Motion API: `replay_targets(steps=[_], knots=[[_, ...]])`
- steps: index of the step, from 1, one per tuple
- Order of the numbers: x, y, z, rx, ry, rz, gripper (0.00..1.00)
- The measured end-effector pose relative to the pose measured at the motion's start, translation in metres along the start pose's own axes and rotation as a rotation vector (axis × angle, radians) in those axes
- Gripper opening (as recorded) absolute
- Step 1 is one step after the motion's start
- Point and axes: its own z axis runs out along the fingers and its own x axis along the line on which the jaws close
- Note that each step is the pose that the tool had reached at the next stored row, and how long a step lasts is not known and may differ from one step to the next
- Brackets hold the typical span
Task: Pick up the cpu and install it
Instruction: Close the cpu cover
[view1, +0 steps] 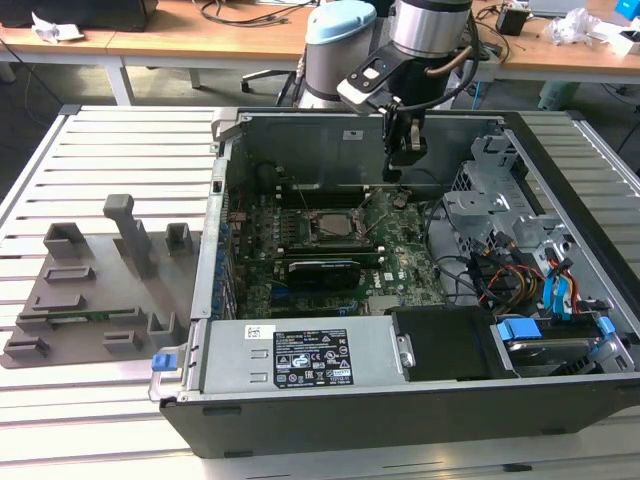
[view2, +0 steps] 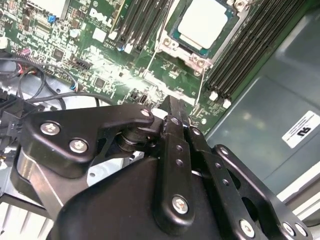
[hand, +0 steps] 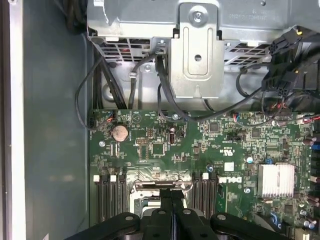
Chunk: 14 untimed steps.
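Since the cpu (view2: 202, 22) already sat in its socket (view2: 196, 60) on the motherboard (view2: 100, 65), we figured placement was done. The gripper (view2: 170, 106) hovered nearby, clenched on nothing. Couldn't tell if it was latched.

Power supply sticker (view1: 310, 358): black with rows of fine white print and small marks (too small to make out), on the grey power supply (view1: 225, 355) in the exterior view.
Board lettering (hand: 229, 179): short word in white block letters, printed on the green board (hand: 165, 150) just beside the memory slots (hand: 205, 195) in the first wrist view.
Case sticker (view2: 301, 130): white with a bold black mark (its small print unreadable), on the grey case wall (view2: 260, 100) in the second wrist view.
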Motion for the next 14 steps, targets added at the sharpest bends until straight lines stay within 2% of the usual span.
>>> replay_targets(steps=[2,4,13,14], knots=[[0.0000,0.0048,0.0007,0.0007,-0.0010,0.000,0.11],[0.0006,0.0082,0.0083,0.0043,-0.0011,0.000,0.11],[0.0017,0.0195,0.0279,0.0126,-0.0011,-0.001,0.11],[0.0021,0.0196,0.0340,0.0132,-0.0011,-0.001,0.11]])
